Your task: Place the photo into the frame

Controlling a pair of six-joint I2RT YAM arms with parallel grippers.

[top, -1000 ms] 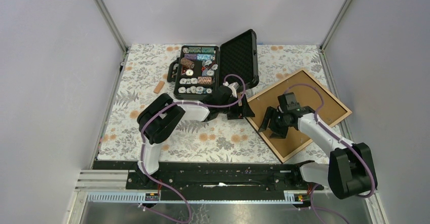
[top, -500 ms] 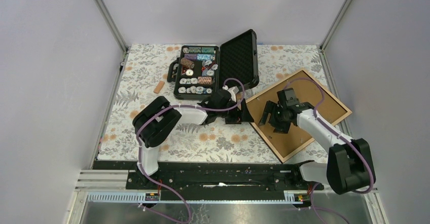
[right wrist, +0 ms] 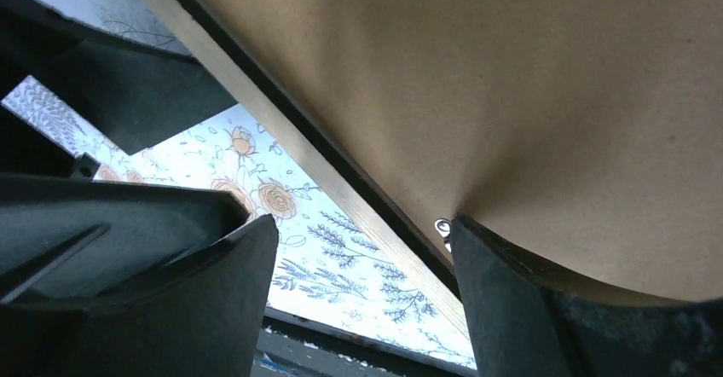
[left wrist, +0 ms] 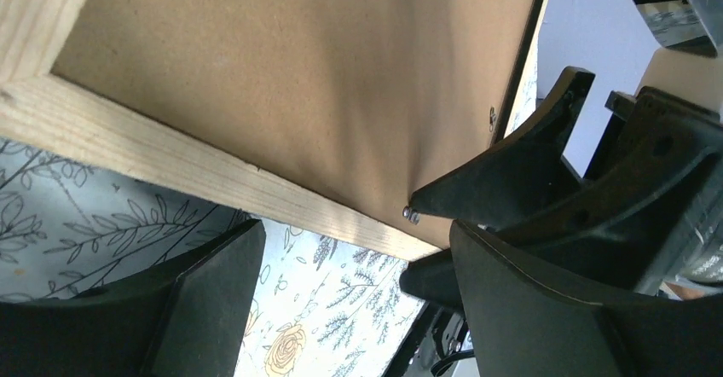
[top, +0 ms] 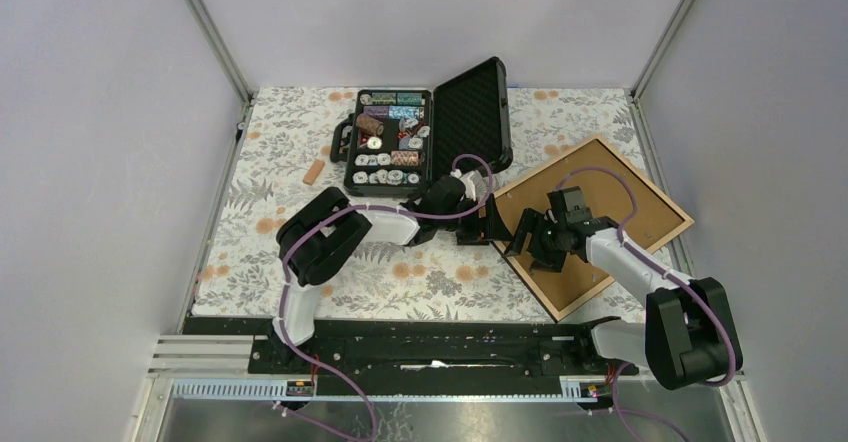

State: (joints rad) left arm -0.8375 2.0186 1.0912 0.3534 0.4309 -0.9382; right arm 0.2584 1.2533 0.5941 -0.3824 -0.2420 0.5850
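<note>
Frame [top: 648, 182] back-up, diagonal, right of table; left edge between left gripper [top: 490, 224] (outside) and right gripper [top: 532, 239] over backing board [top: 655, 217], both spread wide. Photo unseen, perhaps beneath.

A table [top: 300, 262] fills the middle of the booth, covered in a white cloth printed with grey leaves and orange flowers. Behind the table stands a plain, pale lilac-grey back wall [top: 430, 12]. Matching panels, the left wall [top: 90, 162] and the right wall [top: 770, 112], close in the table's sides. Slanting aluminium posts [top: 212, 37] rise from the table's two far corners. Along the table's near edge runs a black mounting rail [top: 440, 337], with a grey metal shelf [top: 450, 417] just in front of it. The light is soft and even.
</note>
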